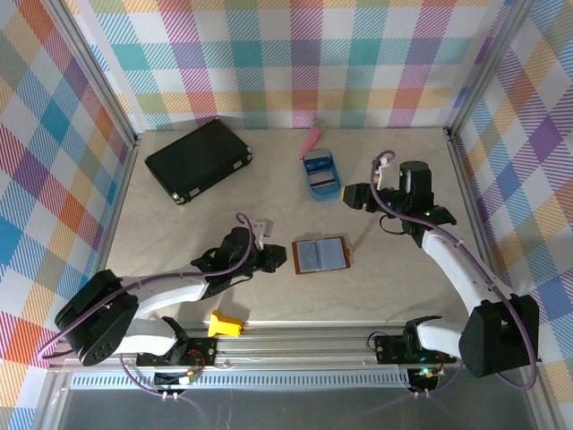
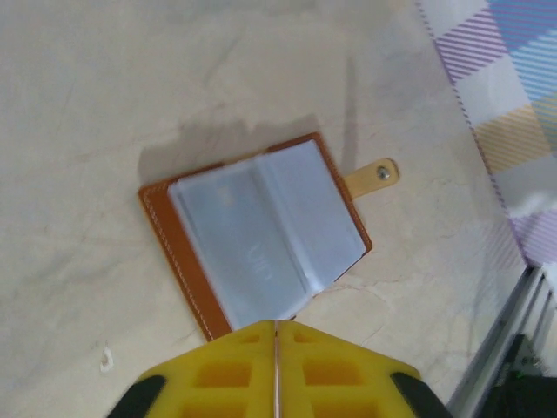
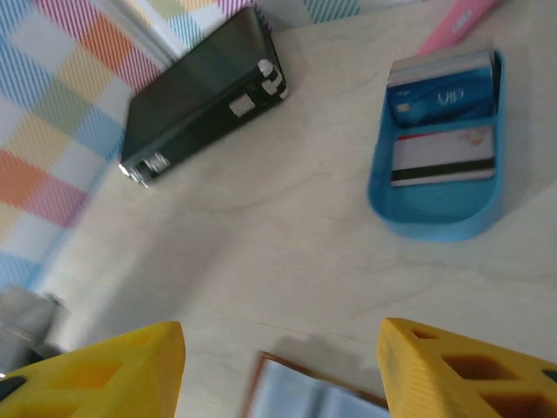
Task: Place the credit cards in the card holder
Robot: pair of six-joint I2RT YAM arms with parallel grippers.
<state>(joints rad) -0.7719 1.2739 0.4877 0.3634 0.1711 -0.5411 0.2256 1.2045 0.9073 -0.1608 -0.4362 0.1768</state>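
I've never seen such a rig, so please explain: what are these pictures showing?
Two robot arms sit at a table. One picture looks down from above; the other two come from cameras on each wrist, so the yellow shapes are claw fingers. The left claw is shut, empty as far as I can see, beside the open brown leather card holder. The right claw is open, holding nothing, near the blue oval tray holding credit cards. A large black case lies at the back.
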